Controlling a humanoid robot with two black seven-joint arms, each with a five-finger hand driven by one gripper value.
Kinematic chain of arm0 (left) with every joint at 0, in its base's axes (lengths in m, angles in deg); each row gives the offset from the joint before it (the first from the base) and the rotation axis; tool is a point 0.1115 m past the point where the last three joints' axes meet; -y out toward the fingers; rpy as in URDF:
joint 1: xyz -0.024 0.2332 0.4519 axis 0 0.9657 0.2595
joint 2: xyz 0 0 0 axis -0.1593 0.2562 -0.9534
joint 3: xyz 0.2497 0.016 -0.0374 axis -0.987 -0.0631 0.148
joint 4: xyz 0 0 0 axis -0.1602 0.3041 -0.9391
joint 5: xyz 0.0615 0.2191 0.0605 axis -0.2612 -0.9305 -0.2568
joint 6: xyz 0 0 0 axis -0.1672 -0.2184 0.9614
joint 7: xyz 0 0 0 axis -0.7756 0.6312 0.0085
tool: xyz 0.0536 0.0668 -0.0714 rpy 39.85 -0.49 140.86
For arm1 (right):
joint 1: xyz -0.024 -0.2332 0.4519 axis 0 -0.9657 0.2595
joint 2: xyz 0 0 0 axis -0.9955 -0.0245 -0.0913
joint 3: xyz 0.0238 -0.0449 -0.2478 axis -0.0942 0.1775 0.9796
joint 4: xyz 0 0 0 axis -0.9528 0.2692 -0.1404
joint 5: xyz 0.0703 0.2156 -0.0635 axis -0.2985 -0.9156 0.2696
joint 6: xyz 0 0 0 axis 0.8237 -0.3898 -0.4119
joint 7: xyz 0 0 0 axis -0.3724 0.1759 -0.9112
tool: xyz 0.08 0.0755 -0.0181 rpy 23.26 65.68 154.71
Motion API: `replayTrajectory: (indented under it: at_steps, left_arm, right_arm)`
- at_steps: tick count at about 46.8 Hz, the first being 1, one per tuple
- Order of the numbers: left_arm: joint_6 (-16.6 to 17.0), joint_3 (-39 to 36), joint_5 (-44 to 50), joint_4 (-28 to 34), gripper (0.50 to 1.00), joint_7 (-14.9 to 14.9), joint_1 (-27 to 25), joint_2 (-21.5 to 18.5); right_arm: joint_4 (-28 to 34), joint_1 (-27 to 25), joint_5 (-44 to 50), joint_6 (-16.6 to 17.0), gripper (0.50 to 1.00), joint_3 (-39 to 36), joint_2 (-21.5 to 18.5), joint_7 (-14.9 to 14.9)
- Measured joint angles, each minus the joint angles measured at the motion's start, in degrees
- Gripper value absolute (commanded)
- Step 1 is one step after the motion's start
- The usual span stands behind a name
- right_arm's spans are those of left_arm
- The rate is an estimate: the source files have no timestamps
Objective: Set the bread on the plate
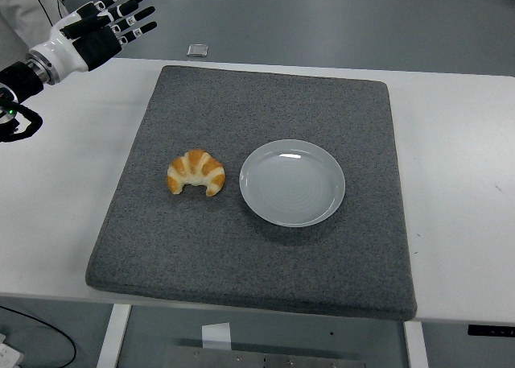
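A golden croissant (pixel 195 172) lies on the grey mat, just left of a pale round plate (pixel 292 182) that holds nothing. The two sit a short gap apart. My left hand (pixel 113 23) is raised at the far upper left, well away from the bread, with its fingers spread and nothing in them. The right arm does not show.
The dark grey mat (pixel 265 102) covers most of the white table (pixel 459 142). A small grey object (pixel 198 50) lies on the floor beyond the table's far edge. A bit of white cloth (pixel 24 10) shows at the top left corner.
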Motion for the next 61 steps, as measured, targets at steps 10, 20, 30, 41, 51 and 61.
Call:
replayTrajectory:
  at_steps: [10,20,30,41,51,61]
  left_arm:
    - [0.0,0.0,-0.1,0.1,1.000,0.0,0.0,0.0]
    - [0.0,0.0,0.4,0.1,1.000,0.0,0.0,0.1]
    - [0.2,0.5,0.4,-0.2,1.000,0.0,-0.6,0.7]
    - [0.9,0.0,-0.5,0.1,1.000,0.3,-1.8,0.8]
    - [1.0,-0.6,-9.9,7.4,1.000,0.4,-2.4,-1.5]
    - [10.2,-0.4,-24.8,18.8,1.000,-1.5,-2.2,-6.4]
  right_arm:
    - [0.0,0.0,0.0,0.0,0.932,0.0,0.0,0.0]
    - [0.0,0.0,0.0,0.0,0.932,0.0,0.0,0.0]
    - [0.0,0.0,0.0,0.0,0.932,0.0,0.0,0.0]
    - [0.0,0.0,0.0,0.0,0.932,0.0,0.0,0.0]
    - [0.0,0.0,0.0,0.0,0.932,0.0,0.0,0.0]
    - [0.0,0.0,0.0,0.0,0.932,0.0,0.0,0.0]
